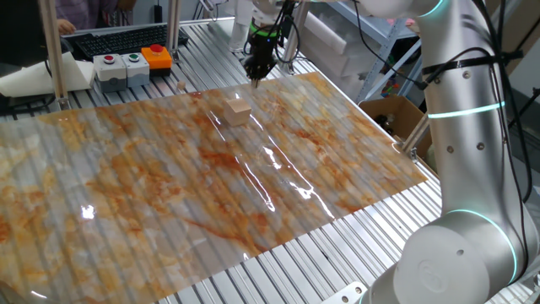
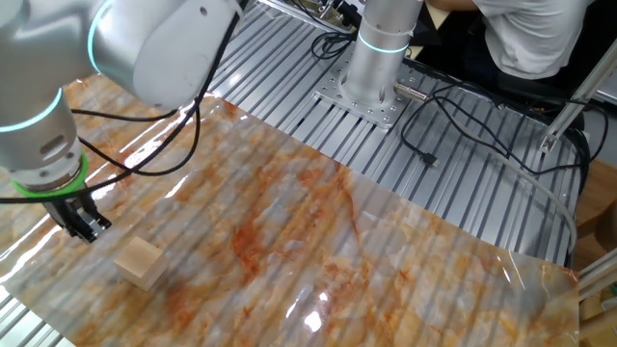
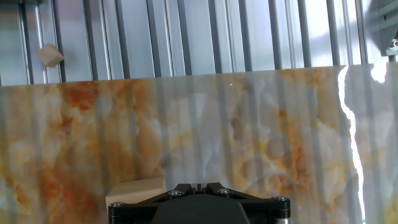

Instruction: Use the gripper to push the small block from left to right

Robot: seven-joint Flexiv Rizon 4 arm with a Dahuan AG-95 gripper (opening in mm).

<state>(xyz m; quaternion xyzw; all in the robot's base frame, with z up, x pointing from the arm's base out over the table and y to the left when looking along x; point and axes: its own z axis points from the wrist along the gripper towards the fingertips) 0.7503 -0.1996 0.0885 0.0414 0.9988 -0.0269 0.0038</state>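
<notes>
The small block (image 1: 237, 111) is a light tan wooden cube on the marble-patterned sheet (image 1: 152, 186). It also shows in the other fixed view (image 2: 140, 262) and at the bottom left of the hand view (image 3: 135, 190). My black gripper (image 1: 256, 76) with the green ring hangs above the sheet's far edge, a short way beyond the block and apart from it. In the other fixed view the gripper (image 2: 85, 226) is up and left of the block. In the hand view the gripper (image 3: 199, 186) has its fingers together and holds nothing.
Two grey button boxes and an orange one, with red, green and red buttons (image 1: 126, 64), stand on the slatted metal table behind the sheet. A tiny tan chip (image 3: 50, 55) lies on the slats. A cardboard box (image 1: 395, 116) sits right of the table. Cables (image 2: 453, 125) run near the arm base.
</notes>
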